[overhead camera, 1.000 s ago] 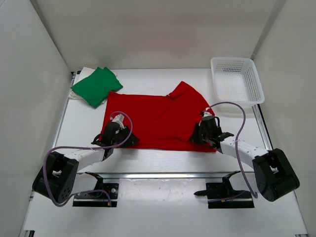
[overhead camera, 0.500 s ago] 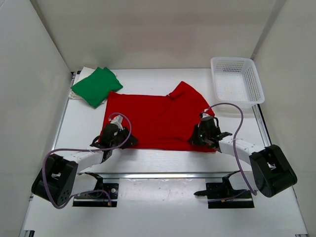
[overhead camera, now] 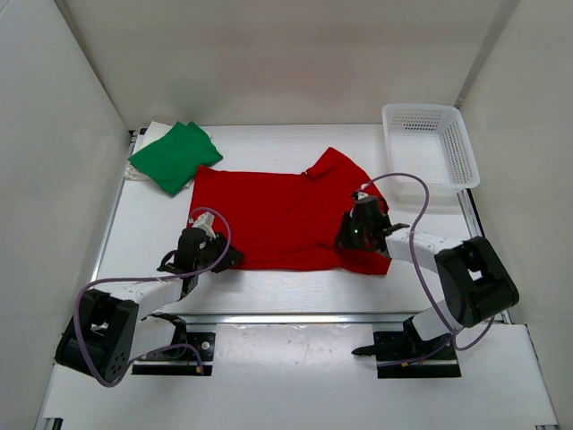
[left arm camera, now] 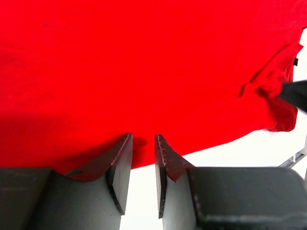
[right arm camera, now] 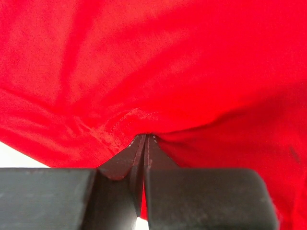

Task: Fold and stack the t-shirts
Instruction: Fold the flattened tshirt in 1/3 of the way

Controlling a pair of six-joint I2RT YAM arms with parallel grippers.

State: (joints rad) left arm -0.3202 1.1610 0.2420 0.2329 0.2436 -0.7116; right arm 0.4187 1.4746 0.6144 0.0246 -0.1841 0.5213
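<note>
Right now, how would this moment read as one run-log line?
stage: red t-shirt spread on table | right gripper: shut on its near hem | left gripper: open at near hem | green t-shirt: folded, far left

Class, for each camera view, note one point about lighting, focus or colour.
Top external: even soft light, faint shadows, red t-shirt sharp. Left wrist: cloth glaringly saturated, weave lost; left hand dark but crisp. Right wrist: cloth slightly soft, stitching readable beside the right hand.

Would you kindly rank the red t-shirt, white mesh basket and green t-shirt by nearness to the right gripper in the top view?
1. Red cloth t-shirt: pinched by right gripper.
2. White plastic mesh basket: far right.
3. Green cloth t-shirt: far left.
</note>
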